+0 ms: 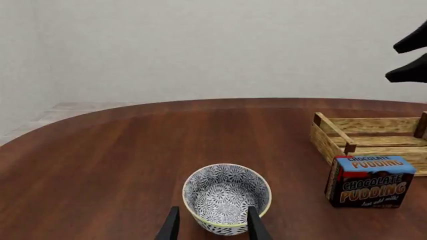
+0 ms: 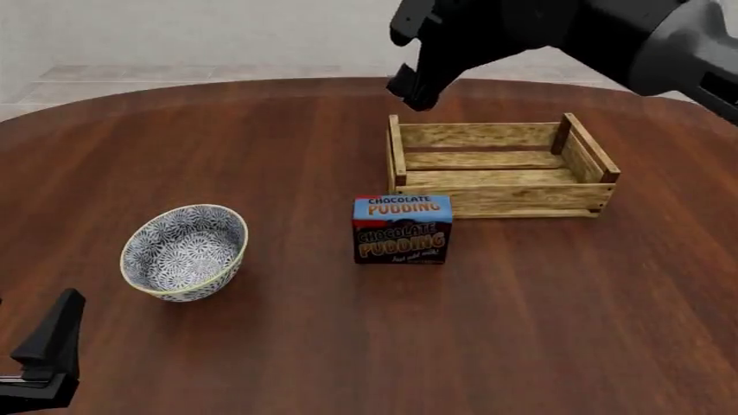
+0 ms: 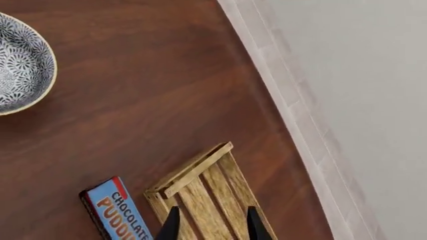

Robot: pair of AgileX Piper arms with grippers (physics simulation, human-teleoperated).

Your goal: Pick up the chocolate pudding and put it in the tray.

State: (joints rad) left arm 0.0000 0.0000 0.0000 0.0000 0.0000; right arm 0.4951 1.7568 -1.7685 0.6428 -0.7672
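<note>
Dark, glossy brown wood with a rounded edge is your table, with pale floor and a plain grey wall behind it. You have three things on it: one bowl, one carton, one crate.

Nearest you, your left gripper shows only as a black tip cut off at the frame's corner; its wrist view has both fingers spread about as wide as the bowl, holding nothing.

Just beyond it sits the bowl, round, blue-and-white patterned, with a pale yellowish rim.

To the bowl's right and well apart stands the chocolate pudding, one small upright rectangular carton, brown front with orange lettering, blue top. It is on the table, just in front of the tray, not inside it.

Behind the carton lies the tray, a shallow rectangle of light weathered slats with darker corner posts.

Farthest, your right gripper hangs above the tray's far left corner, jaws parted and empty.
</note>
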